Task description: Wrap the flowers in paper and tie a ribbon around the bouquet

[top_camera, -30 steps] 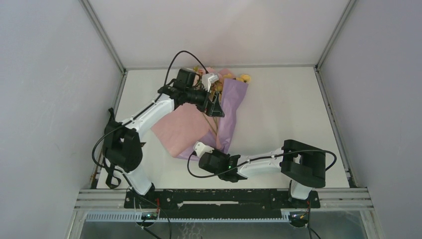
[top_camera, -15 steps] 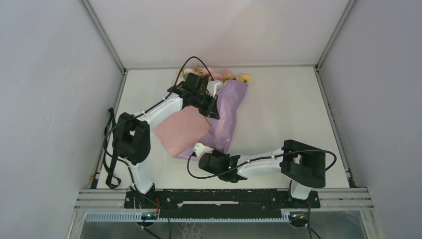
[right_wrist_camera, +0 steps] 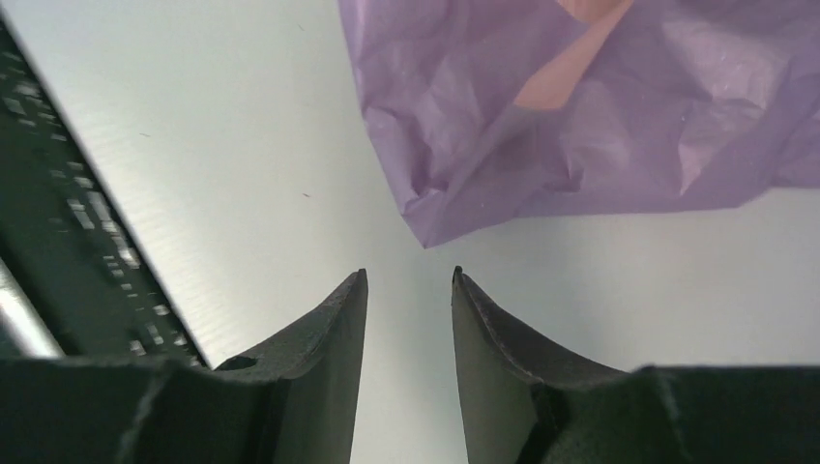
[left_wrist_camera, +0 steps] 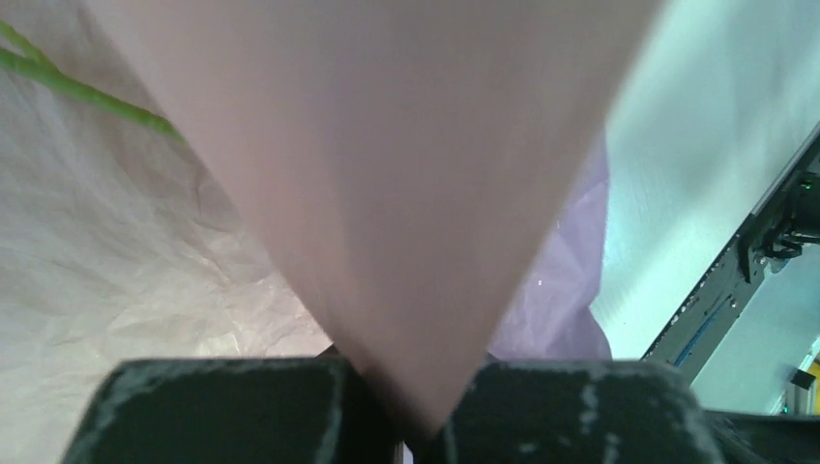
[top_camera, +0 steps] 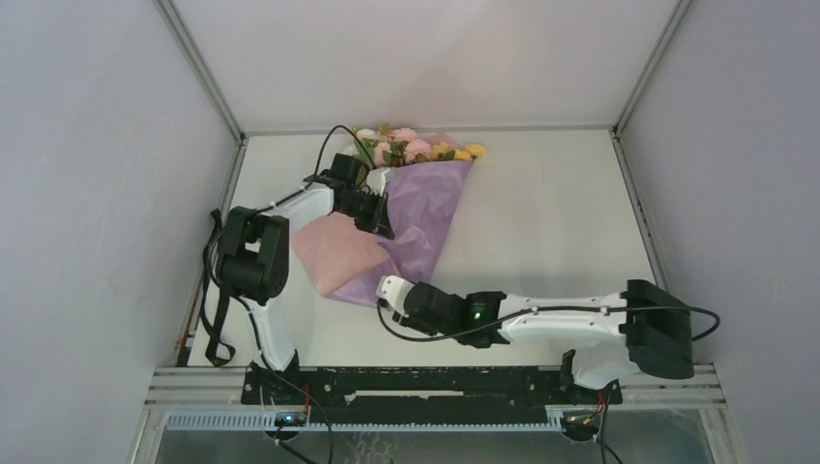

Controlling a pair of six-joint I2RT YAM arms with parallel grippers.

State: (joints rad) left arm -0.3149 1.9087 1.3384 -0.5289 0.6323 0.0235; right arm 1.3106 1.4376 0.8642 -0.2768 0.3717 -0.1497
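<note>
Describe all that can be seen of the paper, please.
The paper is a thin, crinkled sheet, lilac-purple on one side, pale pink on the other. It lies on the white table, partly rolled into a cone around the flowers, whose blooms stick out at its wide far end. A pink flap spreads to the left. The left gripper pinches a pink fold in shut jaws. The pointed near tip lies just ahead of the right gripper, whose open jaws do not touch it.

Lilac paper [top_camera: 425, 213], pink inside; pink, yellow blooms [top_camera: 418, 149].
</note>
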